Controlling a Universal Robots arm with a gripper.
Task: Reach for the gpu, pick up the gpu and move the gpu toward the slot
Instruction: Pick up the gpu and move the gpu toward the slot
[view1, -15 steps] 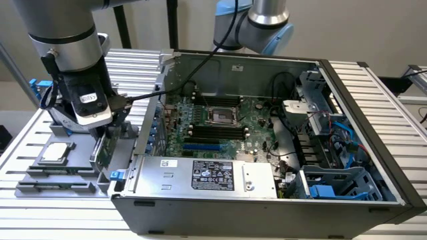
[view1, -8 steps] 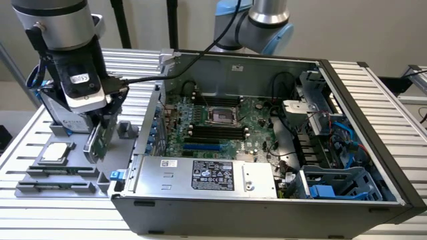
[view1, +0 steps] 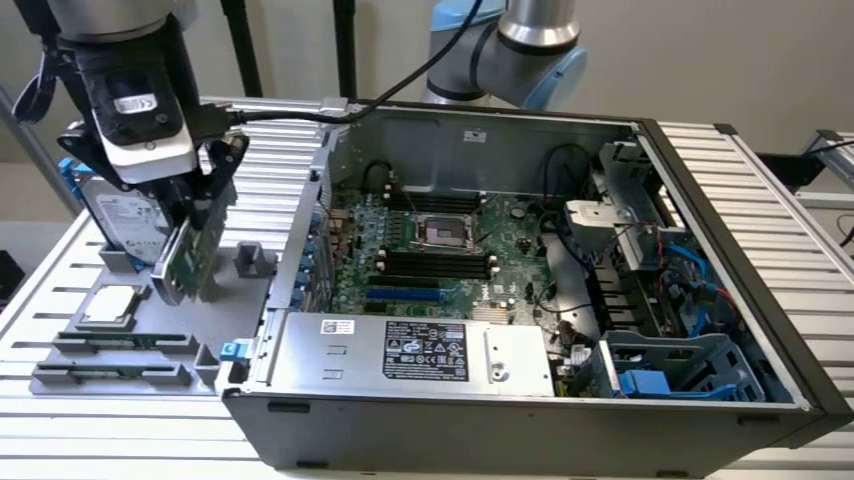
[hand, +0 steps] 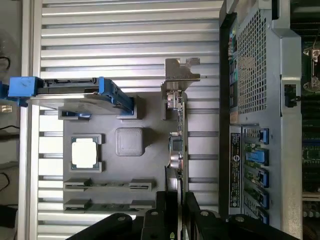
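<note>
Green-edged and standing on its long edge in the grey parts tray (view1: 134, 375) on the worktop, the gpu (view1: 187, 255) sits clamped at its top between the gripper (view1: 200, 200) fingers, so a straight, untilted lift looks wisest.

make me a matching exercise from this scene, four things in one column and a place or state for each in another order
Things
1. gpu
2. hard drive
3. processor chip
4. memory sticks

Places or states
A. lying flat in the gray tray's square pocket
B. standing on edge with blue rails, behind the gripper in the exterior view
C. upright on edge between the fingers of the gripper
D. lying in the long slots at the tray's near end

Pairs: 1-C, 2-B, 3-A, 4-D
</note>
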